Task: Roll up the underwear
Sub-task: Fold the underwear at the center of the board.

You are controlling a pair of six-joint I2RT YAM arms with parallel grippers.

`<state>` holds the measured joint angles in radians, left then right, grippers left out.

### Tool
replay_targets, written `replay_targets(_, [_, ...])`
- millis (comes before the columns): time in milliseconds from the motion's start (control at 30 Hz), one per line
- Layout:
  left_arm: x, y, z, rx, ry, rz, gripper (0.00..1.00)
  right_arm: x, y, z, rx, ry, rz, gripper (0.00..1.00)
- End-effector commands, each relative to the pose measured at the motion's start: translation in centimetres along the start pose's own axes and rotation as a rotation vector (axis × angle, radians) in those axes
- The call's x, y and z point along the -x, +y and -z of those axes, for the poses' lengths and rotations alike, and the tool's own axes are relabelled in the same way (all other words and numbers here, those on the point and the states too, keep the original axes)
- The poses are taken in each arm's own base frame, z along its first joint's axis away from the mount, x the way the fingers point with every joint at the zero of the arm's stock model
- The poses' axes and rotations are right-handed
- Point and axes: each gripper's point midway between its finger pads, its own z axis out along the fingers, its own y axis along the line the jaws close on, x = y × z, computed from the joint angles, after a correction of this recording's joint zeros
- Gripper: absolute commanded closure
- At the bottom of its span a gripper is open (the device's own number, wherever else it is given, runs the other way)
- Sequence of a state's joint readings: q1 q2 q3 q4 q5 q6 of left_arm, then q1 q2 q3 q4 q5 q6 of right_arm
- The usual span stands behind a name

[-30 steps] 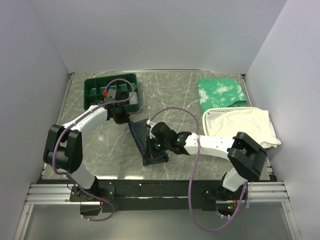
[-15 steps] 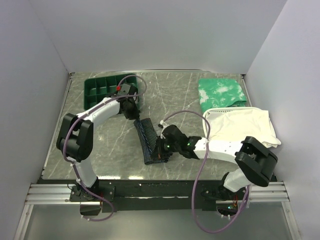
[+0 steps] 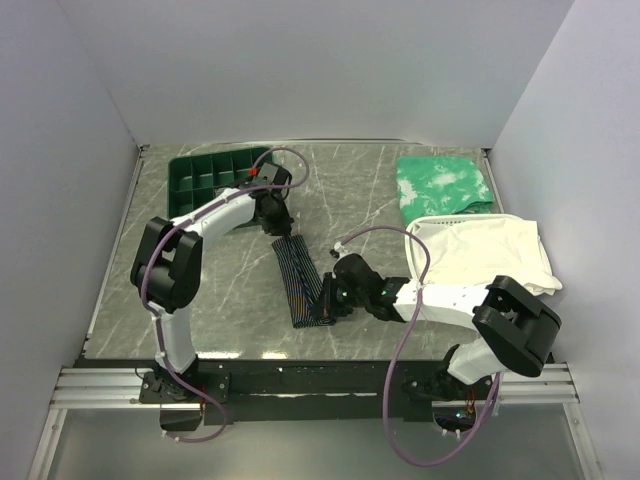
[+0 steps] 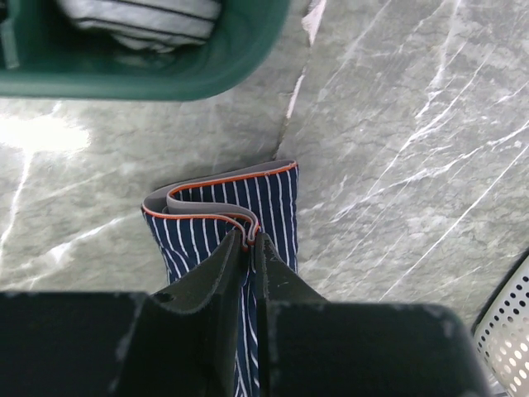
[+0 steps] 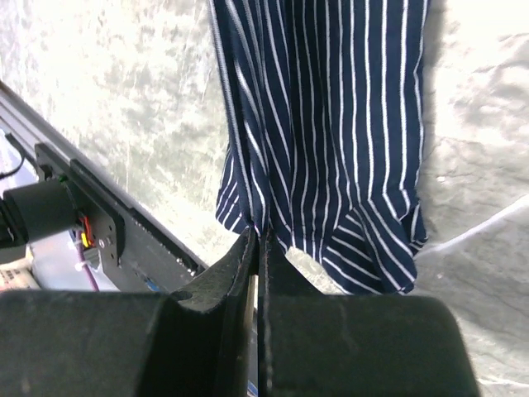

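The underwear (image 3: 299,285) was held stretched as a narrow folded strip over the middle of the desk (image 3: 232,292). Its waistband end was pinched by the closed left gripper (image 4: 250,241), its opposite hem by the closed right gripper (image 5: 257,241).

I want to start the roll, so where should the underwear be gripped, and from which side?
At a short end, coming in along its length, since the underwear lies as a long narrow strip. The left pincer is shut on the orange-trimmed waistband end, the right pincer on the hem end.
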<state>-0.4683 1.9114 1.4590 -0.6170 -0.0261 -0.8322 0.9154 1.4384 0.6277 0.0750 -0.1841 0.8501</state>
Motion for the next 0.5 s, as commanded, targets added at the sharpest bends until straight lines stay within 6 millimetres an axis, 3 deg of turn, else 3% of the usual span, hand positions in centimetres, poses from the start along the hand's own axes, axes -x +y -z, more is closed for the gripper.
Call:
replay_targets(0, [1.6, -1.5, -0.1, -0.015, -0.047, -0.017, 0.99, 1.3, 0.5, 0.5, 0.022, -0.054, -0.025, 1.00])
replay_targets(467, [1.2, -2.8, -1.7, -0.022, -0.018, -0.022, 0.99, 2.0, -1.7, 0.6, -0.037, -0.101, -0.084, 1.00])
